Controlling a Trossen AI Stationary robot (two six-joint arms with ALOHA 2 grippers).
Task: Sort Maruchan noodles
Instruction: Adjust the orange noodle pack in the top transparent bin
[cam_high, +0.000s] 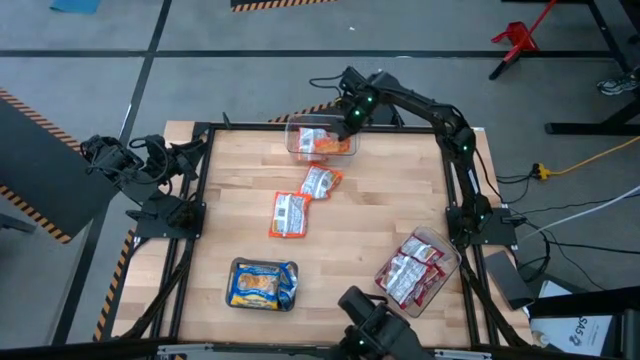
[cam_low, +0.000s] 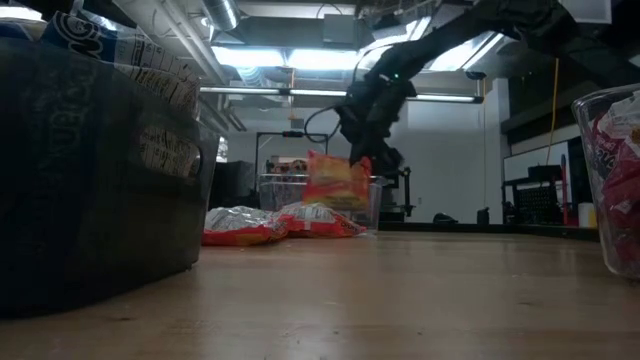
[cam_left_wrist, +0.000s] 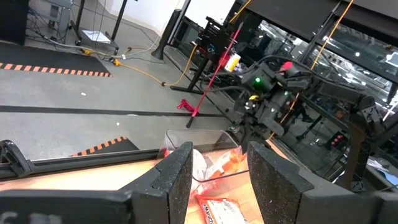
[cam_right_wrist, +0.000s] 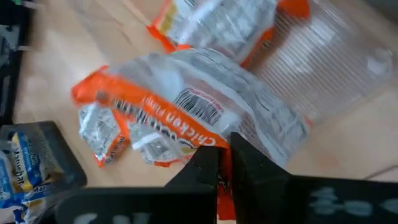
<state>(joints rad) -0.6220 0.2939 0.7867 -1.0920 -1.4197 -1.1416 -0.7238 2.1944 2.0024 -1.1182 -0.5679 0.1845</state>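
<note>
1. An orange noodle packet (cam_right_wrist: 186, 118) hung from my right gripper (cam_high: 352, 117), pinched at its edge between the closed fingers, directly over the clear tub (cam_high: 296, 150) at the far side of the table (cam_high: 380, 200)
2. In the low view that packet (cam_low: 336, 180) stood on edge, its lower part down inside the tub (cam_low: 372, 205)
3. Another orange packet (cam_high: 312, 140) already lay in the same tub
4. Two more orange packets lay loose on the wood nearer the middle: one (cam_high: 320, 182) just in front of the tub, the other (cam_high: 289, 214) beside it, a little closer to my side
5. Blue-and-yellow packets (cam_high: 262, 284) filled a dark tray (cam_high: 234, 270) at the near edge, toward my left
6. Red-and-white packets (cam_high: 412, 272) sat heaped in a second clear tub (cam_high: 442, 242) at the near right
7. My left gripper (cam_high: 200, 152) waited at the table's left edge, off the wood, its fingers (cam_left_wrist: 171, 177) parted with nothing between them
8. My right arm (cam_high: 440, 112) reached in from the right rear corner over the far tub
</note>
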